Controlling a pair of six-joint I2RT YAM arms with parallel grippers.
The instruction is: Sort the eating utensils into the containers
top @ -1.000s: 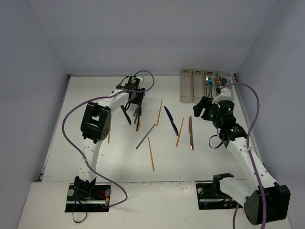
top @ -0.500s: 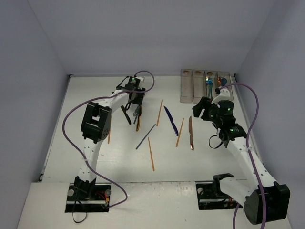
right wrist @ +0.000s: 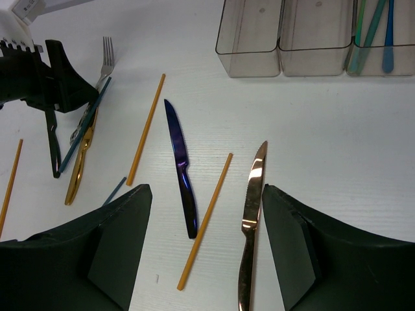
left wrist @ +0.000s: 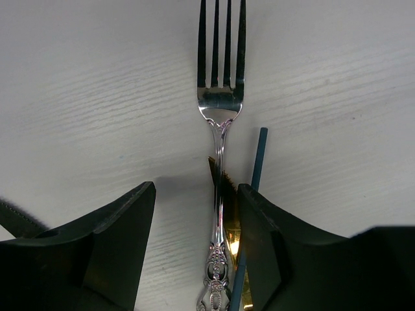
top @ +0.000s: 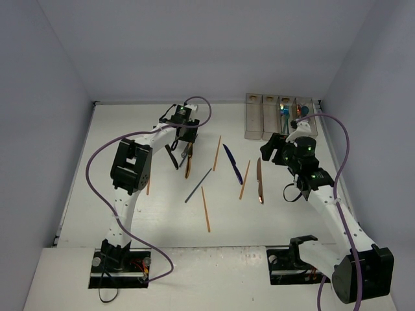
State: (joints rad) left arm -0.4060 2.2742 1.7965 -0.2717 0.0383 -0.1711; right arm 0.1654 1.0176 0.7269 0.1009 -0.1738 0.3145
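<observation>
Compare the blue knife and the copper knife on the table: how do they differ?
Colour: the blue knife is dark iridescent blue-purple; the copper knife is shiny rose-copper.
Pose: in the right wrist view the blue knife's tip leans left, the copper knife's leans right.
Place: the blue knife lies left of an orange chopstick, the copper knife right of it.
Both lie flat on the table, blades toward the containers, neither gripped.

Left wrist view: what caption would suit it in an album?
Open left hand hovering over an ornate silver fork, a gold utensil and teal rod beside its handle.
</observation>
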